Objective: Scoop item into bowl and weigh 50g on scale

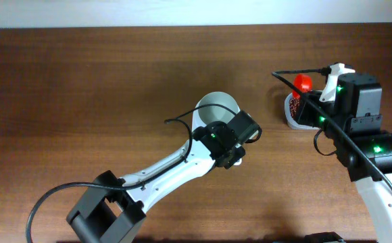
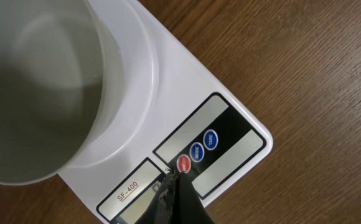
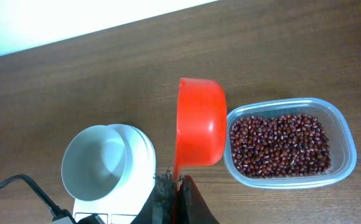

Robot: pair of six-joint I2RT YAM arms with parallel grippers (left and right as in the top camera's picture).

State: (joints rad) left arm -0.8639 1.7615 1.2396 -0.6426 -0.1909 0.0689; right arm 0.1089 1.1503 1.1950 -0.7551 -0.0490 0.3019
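Observation:
The white bowl (image 2: 37,87) stands empty on the white scale (image 2: 187,93); it also shows in the overhead view (image 1: 217,104). My left gripper (image 2: 175,179) is shut, its tips at the scale's red button (image 2: 183,163), beside two blue buttons. My right gripper (image 3: 175,182) is shut on the handle of a red scoop (image 3: 199,121), held above the table between the bowl (image 3: 96,162) and the beans (image 3: 280,144). The beans fill a clear plastic tub (image 3: 345,146). The inside of the scoop is hidden.
In the overhead view the left arm covers most of the scale, and the red scoop (image 1: 303,83) hangs over the tub (image 1: 292,111) at the right. The left arm's black cable (image 3: 25,186) hangs over the bowl. The table's far edge meets a white wall.

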